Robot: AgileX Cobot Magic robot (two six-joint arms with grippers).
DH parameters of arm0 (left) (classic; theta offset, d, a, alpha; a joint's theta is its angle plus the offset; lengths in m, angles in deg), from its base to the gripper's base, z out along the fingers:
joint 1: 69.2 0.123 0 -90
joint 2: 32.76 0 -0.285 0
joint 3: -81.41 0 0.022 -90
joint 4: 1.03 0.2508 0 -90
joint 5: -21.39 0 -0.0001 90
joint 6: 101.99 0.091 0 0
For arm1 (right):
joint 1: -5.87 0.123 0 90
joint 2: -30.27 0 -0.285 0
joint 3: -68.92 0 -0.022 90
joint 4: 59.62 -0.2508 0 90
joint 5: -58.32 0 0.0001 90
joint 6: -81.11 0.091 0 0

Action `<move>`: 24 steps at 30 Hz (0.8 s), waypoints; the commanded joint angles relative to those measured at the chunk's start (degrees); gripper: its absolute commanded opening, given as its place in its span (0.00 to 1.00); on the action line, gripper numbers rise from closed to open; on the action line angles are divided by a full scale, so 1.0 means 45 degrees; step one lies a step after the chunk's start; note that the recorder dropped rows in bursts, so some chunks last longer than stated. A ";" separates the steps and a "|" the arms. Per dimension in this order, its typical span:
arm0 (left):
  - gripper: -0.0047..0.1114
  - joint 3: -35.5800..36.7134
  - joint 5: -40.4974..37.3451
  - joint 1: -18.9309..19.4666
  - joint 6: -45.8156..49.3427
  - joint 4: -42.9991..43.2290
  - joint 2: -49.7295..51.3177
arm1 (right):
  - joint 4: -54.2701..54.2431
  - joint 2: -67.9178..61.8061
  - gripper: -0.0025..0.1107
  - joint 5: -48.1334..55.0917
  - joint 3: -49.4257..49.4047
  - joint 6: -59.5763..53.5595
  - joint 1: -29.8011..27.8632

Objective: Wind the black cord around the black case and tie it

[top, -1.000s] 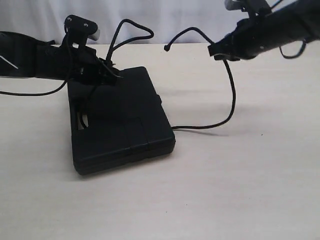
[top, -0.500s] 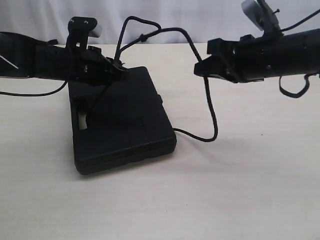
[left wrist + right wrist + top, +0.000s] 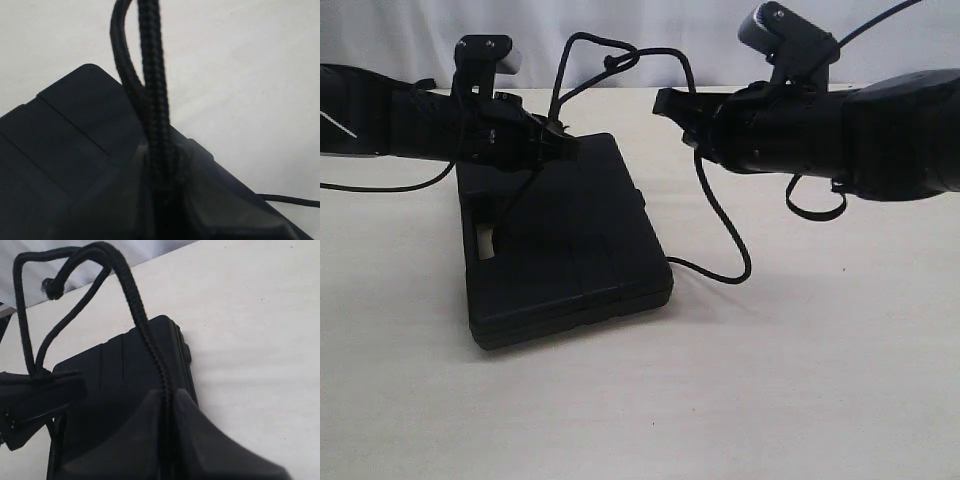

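Observation:
The black case (image 3: 565,250) lies flat on the table left of centre, handle slot toward the left; it also shows in the wrist views (image 3: 65,150) (image 3: 130,365). My left gripper (image 3: 558,140) hovers over the case's far edge, shut on the black cord (image 3: 590,45), which loops up behind it. My right gripper (image 3: 670,105) is raised just right of the case, shut on another stretch of the cord. From there the cord (image 3: 725,225) hangs down, curves on the table and runs under the case's right edge. The knotted end (image 3: 51,287) dangles near the top loop.
The pale tabletop (image 3: 800,380) spreads in front and to the right. A white wall (image 3: 650,40) backs the table's far edge. Both bulky black arms (image 3: 380,125) (image 3: 880,130) reach in from the sides above the table.
My right gripper has swung left toward the case, carrying its stretch of cord closer to the left gripper's loop. The left gripper has barely moved.

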 commanded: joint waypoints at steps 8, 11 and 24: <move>0.04 -0.0077 -0.0672 -0.0037 0.1705 0.1474 -0.0044 | -0.0084 -0.2480 0.06 0.3588 0.2939 -0.0886 0.0324; 0.07 -0.0077 -0.0350 -0.0037 0.2024 0.1610 -0.0044 | -0.0084 -0.2764 0.06 0.3939 0.3157 -0.1372 0.0324; 0.68 -0.0077 -0.0396 -0.0192 0.1234 0.2890 -0.1617 | -0.0084 -0.2907 0.06 0.2061 0.3157 -0.1382 0.0300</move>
